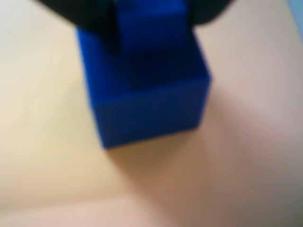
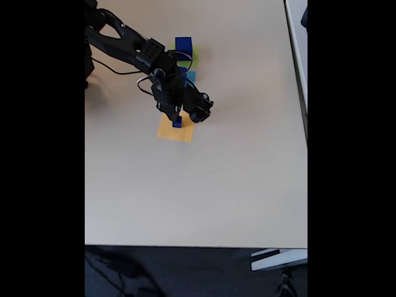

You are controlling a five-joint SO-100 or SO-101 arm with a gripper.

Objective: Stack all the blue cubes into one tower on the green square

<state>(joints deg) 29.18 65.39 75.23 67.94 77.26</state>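
Note:
In the fixed view my gripper hangs over the orange square, with a small stack of blue cubes under it. The blurred wrist view shows that stack close up: a larger blue cube carries a smaller blue cube. My gripper is opening around the smaller one, its dark fingers at both sides. Another, bigger blue cube sits on the green square further back.
A light-blue square lies between the green and orange ones, partly under the arm. The arm reaches in from the top left. The table's front edge and right edge are far off, with bare tabletop between.

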